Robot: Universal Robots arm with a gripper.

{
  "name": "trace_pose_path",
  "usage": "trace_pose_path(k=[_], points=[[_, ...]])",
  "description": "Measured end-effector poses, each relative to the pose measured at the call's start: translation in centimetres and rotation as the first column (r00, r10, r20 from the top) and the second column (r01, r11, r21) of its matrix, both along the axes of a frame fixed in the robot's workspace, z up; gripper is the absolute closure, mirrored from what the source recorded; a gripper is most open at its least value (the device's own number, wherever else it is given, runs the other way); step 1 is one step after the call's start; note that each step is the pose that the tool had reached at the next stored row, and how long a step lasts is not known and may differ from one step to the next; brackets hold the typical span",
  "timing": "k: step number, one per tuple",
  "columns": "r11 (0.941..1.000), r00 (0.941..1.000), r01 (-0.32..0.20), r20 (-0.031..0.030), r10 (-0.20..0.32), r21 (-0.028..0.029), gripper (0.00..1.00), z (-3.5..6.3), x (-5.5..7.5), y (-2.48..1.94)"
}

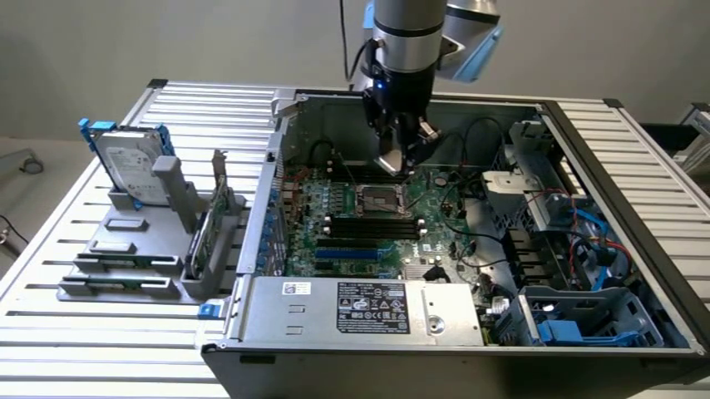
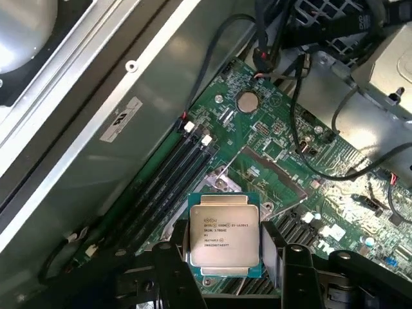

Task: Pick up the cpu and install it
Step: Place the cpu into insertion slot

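The cpu (image 2: 224, 233), a small square chip with a silver-grey metal top and thin pale rim, sits between my black fingers (image 2: 172, 261) in the wrist view, held by its edges. My gripper (image 1: 400, 160) hangs inside the open computer case (image 1: 278, 125), above the green motherboard (image 1: 444, 237). It is a little behind the dark metal-framed socket (image 1: 375, 199) in the exterior view. The chip (image 1: 395, 158) shows as a pale sliver at the fingertips there. In the wrist view the socket frame (image 2: 219, 183) lies just beyond the held chip.
A silver hard drive (image 1: 128, 162) with blue brackets stands on a grey rack (image 1: 122, 266) at the exterior view's left. Black memory slots (image 1: 372, 224), cables (image 1: 477, 133) and a drive cage (image 1: 588, 316) crowd the case. A power supply (image 1: 372, 307) lies along the case front.
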State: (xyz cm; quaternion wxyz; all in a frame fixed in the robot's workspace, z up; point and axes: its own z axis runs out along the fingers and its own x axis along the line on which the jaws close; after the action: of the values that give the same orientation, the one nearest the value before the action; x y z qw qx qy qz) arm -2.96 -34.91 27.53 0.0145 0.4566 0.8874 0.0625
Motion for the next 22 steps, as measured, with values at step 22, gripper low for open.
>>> trace_pose_path(k=[22], points=[[0.9509, 0.9492, 0.309, -0.0581, -0.309, -0.0076, 0.45, -0.56, 0.00, 0.00]])
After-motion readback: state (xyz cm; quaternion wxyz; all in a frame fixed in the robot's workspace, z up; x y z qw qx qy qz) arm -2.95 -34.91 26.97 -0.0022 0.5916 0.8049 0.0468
